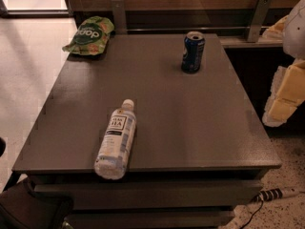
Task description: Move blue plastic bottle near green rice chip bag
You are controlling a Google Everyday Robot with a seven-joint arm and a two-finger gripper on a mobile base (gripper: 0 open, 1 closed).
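Note:
The blue plastic bottle (116,140) lies on its side near the front edge of the grey table (190,123), left of centre. Its white cap points away from me and its base reaches the edge. The green rice chip bag (88,35) lies at the table's far left corner, well apart from the bottle. My gripper (286,92) shows as pale white-and-yellow parts at the right edge of the view. It is beyond the table's right side, far from the bottle and holding nothing I can see.
A dark blue soda can (192,51) stands upright at the back right of the table. A rail with metal brackets (258,17) runs behind it. A power strip (275,193) lies on the floor at the front right. A dark object (28,209) sits at the bottom left.

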